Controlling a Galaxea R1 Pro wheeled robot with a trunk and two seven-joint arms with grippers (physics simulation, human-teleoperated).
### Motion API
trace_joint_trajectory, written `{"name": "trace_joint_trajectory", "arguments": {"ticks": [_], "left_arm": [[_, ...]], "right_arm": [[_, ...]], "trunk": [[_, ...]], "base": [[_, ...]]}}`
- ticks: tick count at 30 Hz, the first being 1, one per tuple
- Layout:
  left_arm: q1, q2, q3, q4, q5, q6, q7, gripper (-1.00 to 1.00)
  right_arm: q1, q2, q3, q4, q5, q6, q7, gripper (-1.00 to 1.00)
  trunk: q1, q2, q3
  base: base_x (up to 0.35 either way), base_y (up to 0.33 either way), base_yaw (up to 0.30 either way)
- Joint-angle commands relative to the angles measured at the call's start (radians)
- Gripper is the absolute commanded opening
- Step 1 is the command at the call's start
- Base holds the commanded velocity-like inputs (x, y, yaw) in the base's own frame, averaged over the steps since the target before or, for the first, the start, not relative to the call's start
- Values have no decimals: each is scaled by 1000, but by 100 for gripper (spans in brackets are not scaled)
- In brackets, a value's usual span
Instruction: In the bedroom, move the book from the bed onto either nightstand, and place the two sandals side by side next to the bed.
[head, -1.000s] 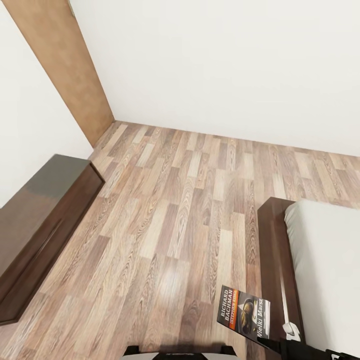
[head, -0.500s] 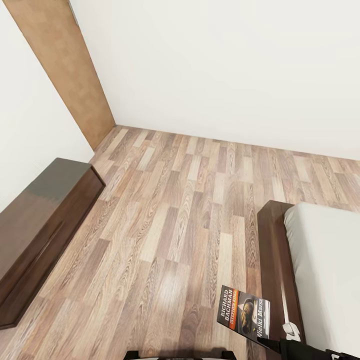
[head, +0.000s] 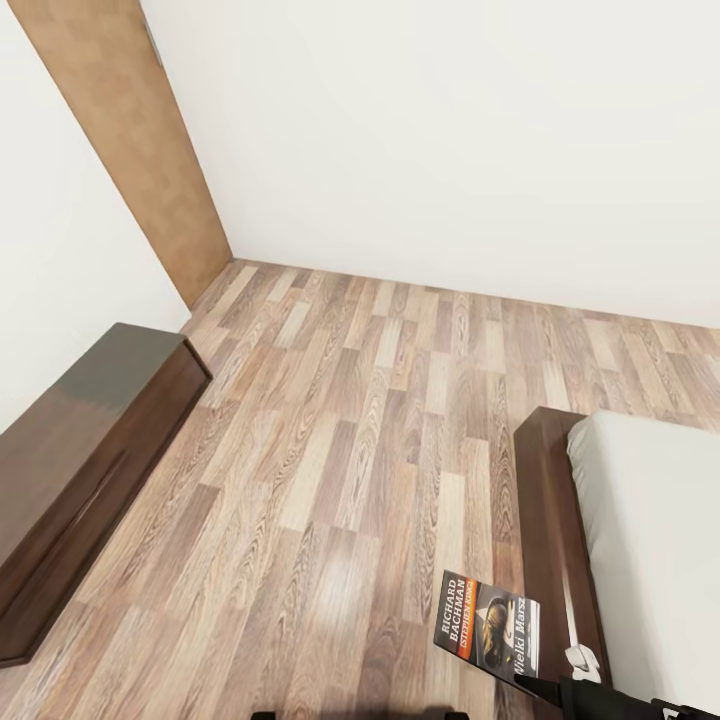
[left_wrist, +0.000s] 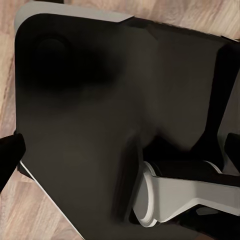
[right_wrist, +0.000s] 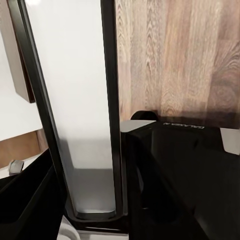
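While held, book (head: 487, 627), rt pincer (head: 545, 688), bed (head: 560, 510)

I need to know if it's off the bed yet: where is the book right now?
In the head view the book is at lower right, held up over the wood floor by the right claw, just left of the bed's dark frame.

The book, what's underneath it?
Under the book, held up by the right gripper, is wood-plank floor and the bed frame's edge. Whatever lies right beneath the cover stays hidden.
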Motion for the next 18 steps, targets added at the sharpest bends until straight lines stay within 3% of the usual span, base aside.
{"name": "trace_joint_trajectory", "arguments": {"ticks": [1,18], "left_arm": [[0,0,-2,1,8,-2,-5,100],[0,0,-2,1,8,-2,-5,100]], "right_arm": [[0,0,-1,0,-3,10,3,-100],[0,0,-1,0,-3,10,3,-100]], "trunk": [[0,-1,1],[0,-1,28]], "base": [[0,0,0],[0,0,0]]}}
